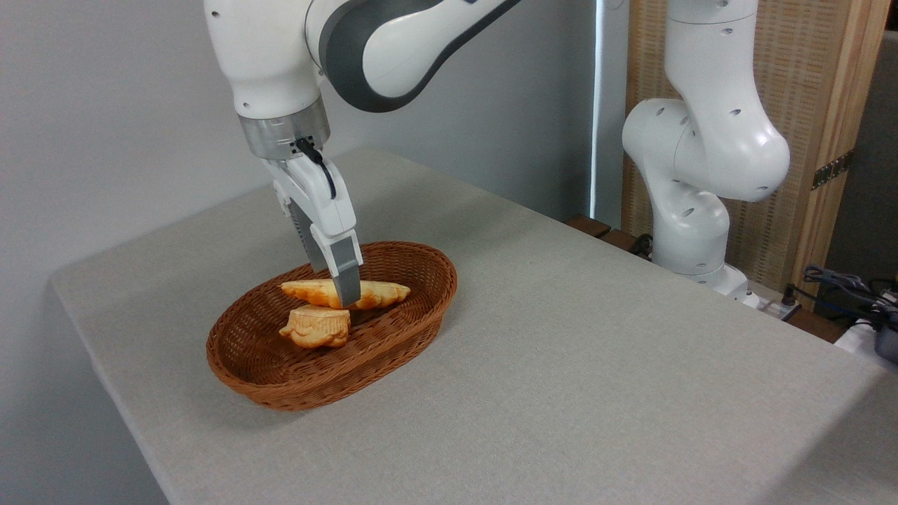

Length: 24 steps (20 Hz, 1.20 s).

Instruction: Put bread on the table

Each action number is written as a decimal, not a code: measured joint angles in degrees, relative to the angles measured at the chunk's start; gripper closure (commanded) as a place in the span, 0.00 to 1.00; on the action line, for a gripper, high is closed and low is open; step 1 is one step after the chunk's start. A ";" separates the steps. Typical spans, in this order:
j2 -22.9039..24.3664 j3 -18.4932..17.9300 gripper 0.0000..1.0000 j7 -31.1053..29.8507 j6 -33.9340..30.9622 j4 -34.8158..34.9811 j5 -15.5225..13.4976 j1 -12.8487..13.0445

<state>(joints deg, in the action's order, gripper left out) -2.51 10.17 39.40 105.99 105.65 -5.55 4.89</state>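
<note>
The bread (pixel 382 292) sits inside the wicker basket (pixel 428 319), a long flat leaf of golden pastry with 2 pointed ends, its long axis running left to right across the basket, 1 tip aimed left and the other at the right rim. It looks light and stiff, crusty on top, likely brittle at those thin tips, so the thick middle is the place to take it, squeezing across the narrow width. And that is where the gripper (pixel 346 298) is, its near finger planted in front of the loaf's middle; it is open, not clamped. The round bun (pixel 316 327) lies just in front, and the table (pixel 596 365) waits all around
</note>
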 measured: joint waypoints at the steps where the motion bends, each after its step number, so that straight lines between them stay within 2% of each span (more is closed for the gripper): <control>1: -0.05 0.60 0.00 0.00 0.00 0.50 0.00 0.01; 5: -0.51 1.93 0.00 0.00 0.00 1.41 0.00 0.01; 14: -1.89 2.28 0.02 0.10 0.00 1.69 0.00 1.27; 16: -2.19 2.27 0.29 0.10 0.00 1.69 0.00 1.51; 17: -2.36 2.27 0.47 0.10 0.00 1.69 0.00 1.58; 19: -2.62 2.27 0.62 0.10 0.00 1.69 0.00 1.64; 20: -2.79 2.27 0.68 0.11 0.01 1.69 0.00 1.69; 24: -3.35 2.26 0.70 0.74 0.01 1.69 0.00 1.72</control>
<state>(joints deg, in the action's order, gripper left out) -5.86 12.43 40.14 106.00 107.34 -5.55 6.61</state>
